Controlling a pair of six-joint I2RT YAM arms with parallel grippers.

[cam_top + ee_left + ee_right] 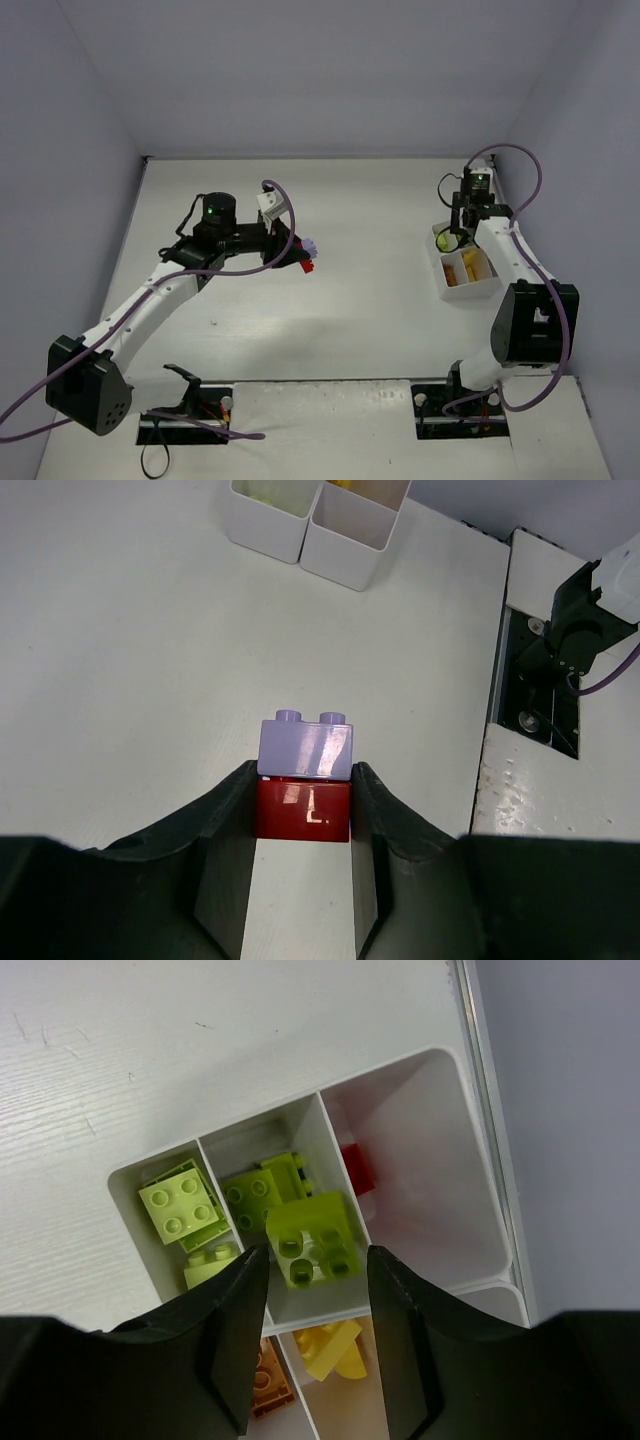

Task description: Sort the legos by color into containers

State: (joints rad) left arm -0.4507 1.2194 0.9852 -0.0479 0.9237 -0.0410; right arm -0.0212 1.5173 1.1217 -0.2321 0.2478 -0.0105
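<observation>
Over the white tray [325, 1140], at the right side of the counter [200, 1040], the right tool [318, 1255] is letting go of a lime green brick [315, 1240]. The hollow underside of the brick faces the wrist camera. It hangs just above a compartment holding other lime green bricks [250, 1192], beside the thin wall to one holding a stored red brick [356, 1168].

We think the step in hand is the drop. From this position the brick should fall into the green compartment.

Near the middle of the counter, the left tool [303, 775] is closed on a held red brick [303, 812] with a lavender brick [305, 746] pressed on top of it. Only the red one sits between the fingers. The two colours belong in different compartments, so we judge they must be pulled apart first, perhaps with help from the other arm.

The counter is white and matt, with fine scratches. Pale grey walls [320, 70] close it at the back and on both sides.
</observation>
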